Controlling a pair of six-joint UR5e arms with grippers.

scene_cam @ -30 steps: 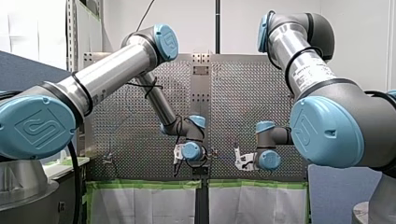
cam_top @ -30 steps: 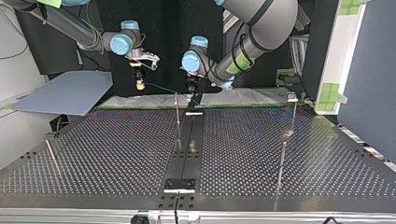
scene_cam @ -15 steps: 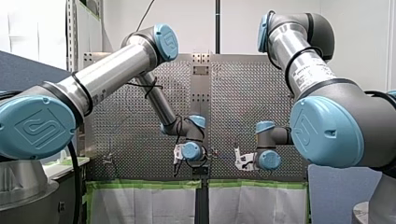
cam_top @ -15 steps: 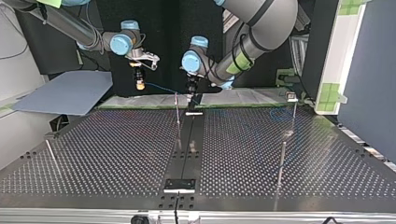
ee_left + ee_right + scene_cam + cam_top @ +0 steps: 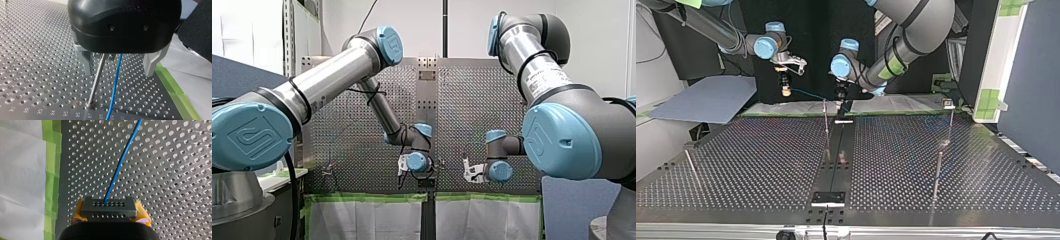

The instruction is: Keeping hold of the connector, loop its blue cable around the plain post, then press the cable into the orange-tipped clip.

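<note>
My right jaws, yellow-padded, are clenched on the dark rectangular perforated connector [image 5: 109, 207], held above the perforated metal worktop [image 5: 175, 170], to the left of the thin plain metal post [image 5: 97, 75] in the top view. Its thin blue cable [image 5: 115, 80] passes just beside that post. My left jaws stand released, straddling post and cable alike.

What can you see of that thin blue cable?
The blue cable is thin and plastic-looking. One end enters the middle of a dark connector with rows of small holes, clamped between the yellow pads of my right gripper. It runs nearly straight over the perforated table, then passes between the open fingers of my left gripper, close beside a metal post, slanting down towards the table. Whether it touches the post is unclear.
</note>
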